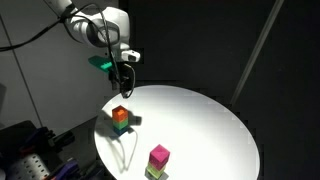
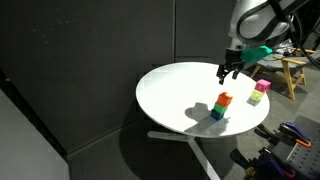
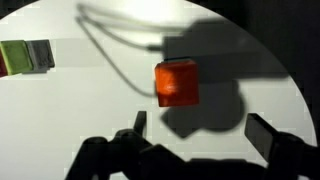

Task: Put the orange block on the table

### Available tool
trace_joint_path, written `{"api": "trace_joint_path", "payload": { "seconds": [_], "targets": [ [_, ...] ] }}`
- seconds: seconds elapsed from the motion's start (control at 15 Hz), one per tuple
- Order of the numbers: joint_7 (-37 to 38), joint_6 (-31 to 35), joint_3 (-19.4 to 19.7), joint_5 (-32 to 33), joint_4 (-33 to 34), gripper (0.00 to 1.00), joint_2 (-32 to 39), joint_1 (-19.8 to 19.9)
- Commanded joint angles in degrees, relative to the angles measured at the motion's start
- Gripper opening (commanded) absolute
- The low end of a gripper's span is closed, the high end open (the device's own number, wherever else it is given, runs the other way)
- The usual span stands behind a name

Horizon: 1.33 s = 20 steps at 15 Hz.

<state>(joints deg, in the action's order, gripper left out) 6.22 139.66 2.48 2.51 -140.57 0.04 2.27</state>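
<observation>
The orange block [image 1: 120,112] sits on top of a green cube [image 1: 121,125], forming a small stack on the round white table [image 1: 200,120]. The stack also shows in an exterior view [image 2: 224,99] and from above in the wrist view [image 3: 176,83]. My gripper [image 1: 122,72] hangs above the stack, apart from it, also seen in an exterior view [image 2: 228,70]. In the wrist view its two fingers [image 3: 200,130] are spread wide with nothing between them, and the orange block lies just beyond them.
A pink cube [image 1: 159,155] sits on a yellow-green cube near the table edge, also seen in an exterior view [image 2: 262,87]. A green block [image 3: 15,57] shows at the left of the wrist view. Dark curtains surround the table; a wooden chair [image 2: 292,70] is nearby.
</observation>
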Motion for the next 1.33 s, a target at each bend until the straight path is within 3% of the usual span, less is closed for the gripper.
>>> {"api": "trace_joint_path", "payload": {
  "seconds": [0.0,0.4,1.27],
  "targets": [
    [-2.06,2.58,0.29,-0.35,-1.33,1.00,0.27,0.36],
    [-2.90,5.05,0.20,-1.01,-1.80,1.00,2.78,0.25],
    [-1.49,3.77,1.17,-0.17,-0.37,1.00,8.47,0.37]
  ]
}}
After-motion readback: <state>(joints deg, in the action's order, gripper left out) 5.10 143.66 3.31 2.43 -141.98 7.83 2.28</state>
